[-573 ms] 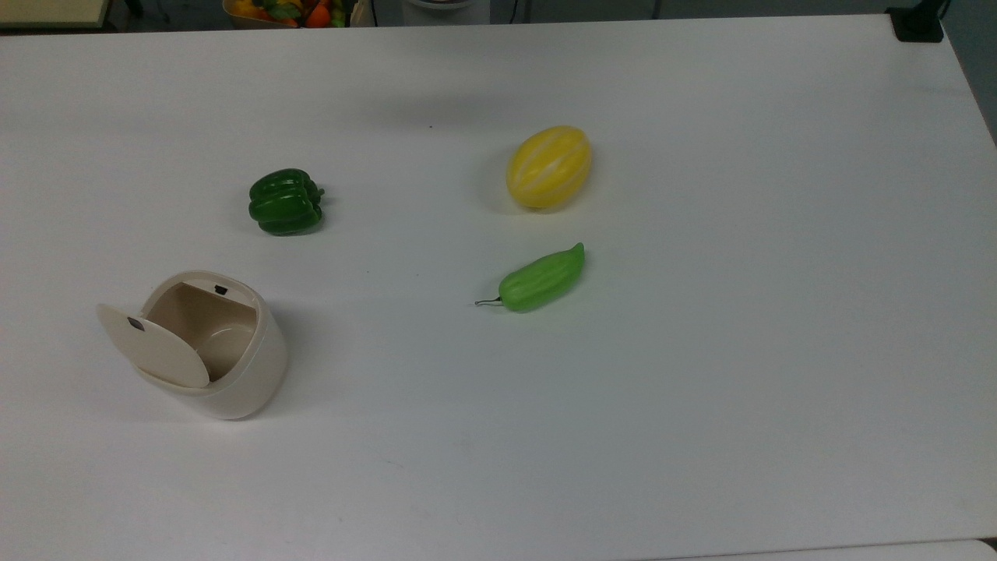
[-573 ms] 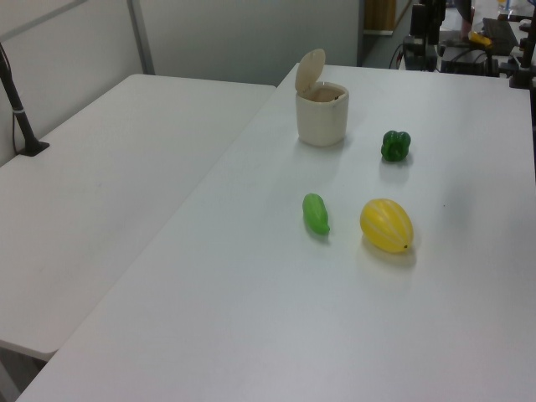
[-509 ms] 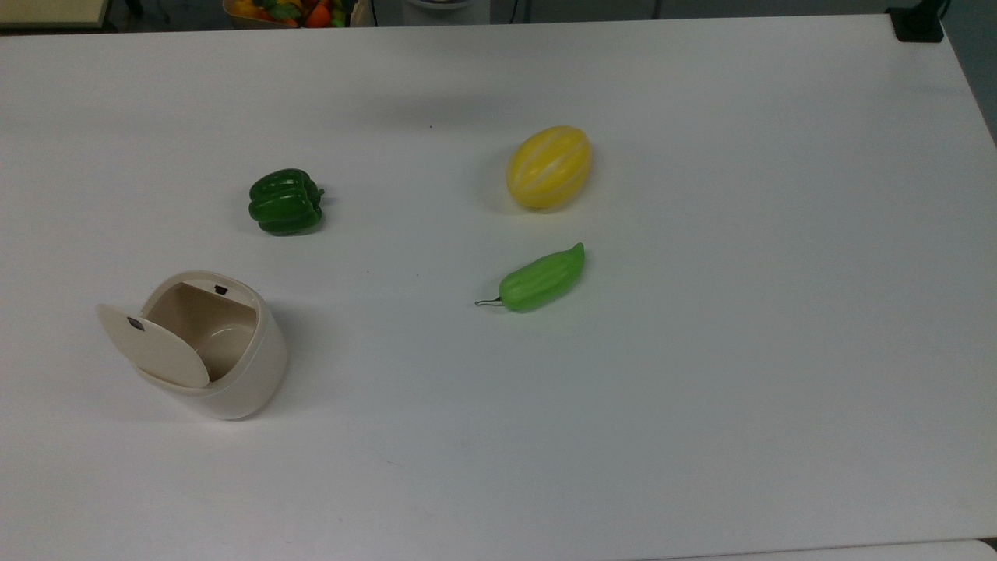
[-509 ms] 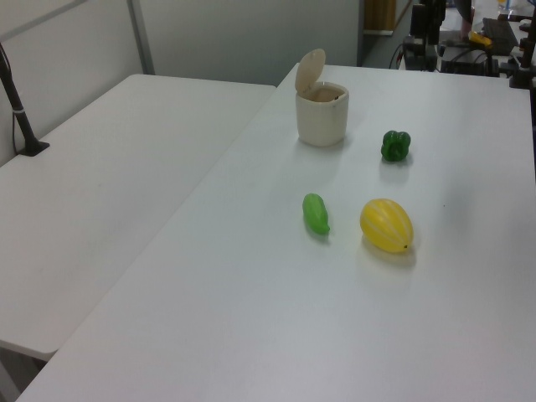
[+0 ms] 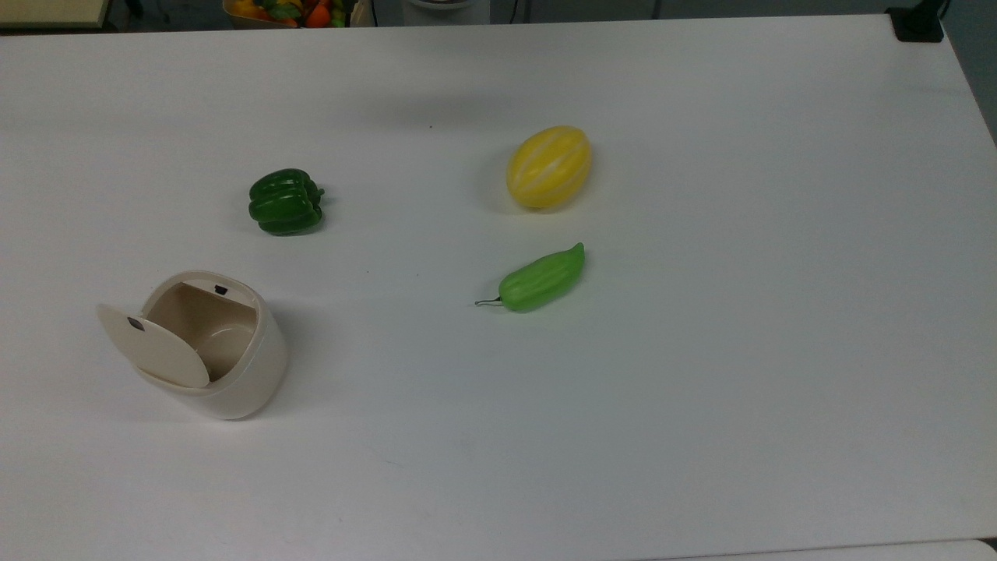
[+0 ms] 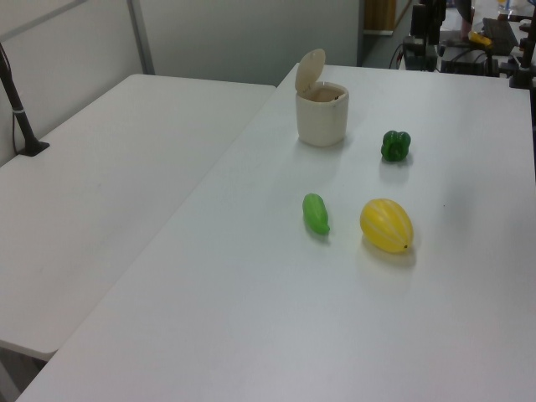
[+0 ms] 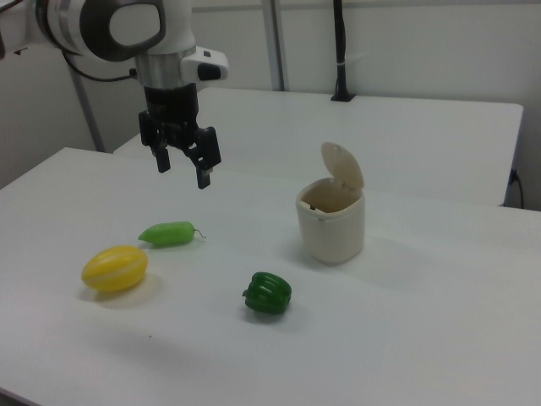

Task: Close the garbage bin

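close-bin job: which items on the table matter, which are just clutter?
Job:
- garbage bin, lid standing open
- hand, open, up above the table

Clutter:
- green bell pepper
- yellow melon
- light green chili

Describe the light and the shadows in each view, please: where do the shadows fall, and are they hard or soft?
Top view: even light, with a soft shadow to the top view's right of the open cream plastic garbage bin. Left view: a faint shadow beneath the yellow striped toy melon. Right view: a pale patch of shadow beside the dark green toy bell pepper; the black end effector hangs above the white table.
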Controlling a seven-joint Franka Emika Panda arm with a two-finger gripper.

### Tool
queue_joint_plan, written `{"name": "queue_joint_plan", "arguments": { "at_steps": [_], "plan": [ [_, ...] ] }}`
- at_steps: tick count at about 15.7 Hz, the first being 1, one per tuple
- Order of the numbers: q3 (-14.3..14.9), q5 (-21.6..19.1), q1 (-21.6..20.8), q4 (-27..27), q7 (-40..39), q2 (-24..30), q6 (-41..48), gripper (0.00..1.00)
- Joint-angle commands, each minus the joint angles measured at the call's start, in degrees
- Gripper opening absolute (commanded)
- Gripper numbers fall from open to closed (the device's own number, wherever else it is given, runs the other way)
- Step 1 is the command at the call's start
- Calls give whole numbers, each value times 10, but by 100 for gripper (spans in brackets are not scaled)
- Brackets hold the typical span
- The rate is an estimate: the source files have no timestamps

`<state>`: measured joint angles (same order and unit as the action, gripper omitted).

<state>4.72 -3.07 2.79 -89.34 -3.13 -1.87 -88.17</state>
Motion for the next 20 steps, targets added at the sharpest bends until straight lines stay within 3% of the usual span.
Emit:
{"name": "queue_joint_plan", "arguments": {
  "at_steps": [1,18,20],
  "plan": [
    [1,-1,-2,-2,8,5,17,100],
    [-6,-16,-9,-2,32,-16,-11,100],
    [-6,-15,-9,-2,28,-16,-11,87]
  ]
}}
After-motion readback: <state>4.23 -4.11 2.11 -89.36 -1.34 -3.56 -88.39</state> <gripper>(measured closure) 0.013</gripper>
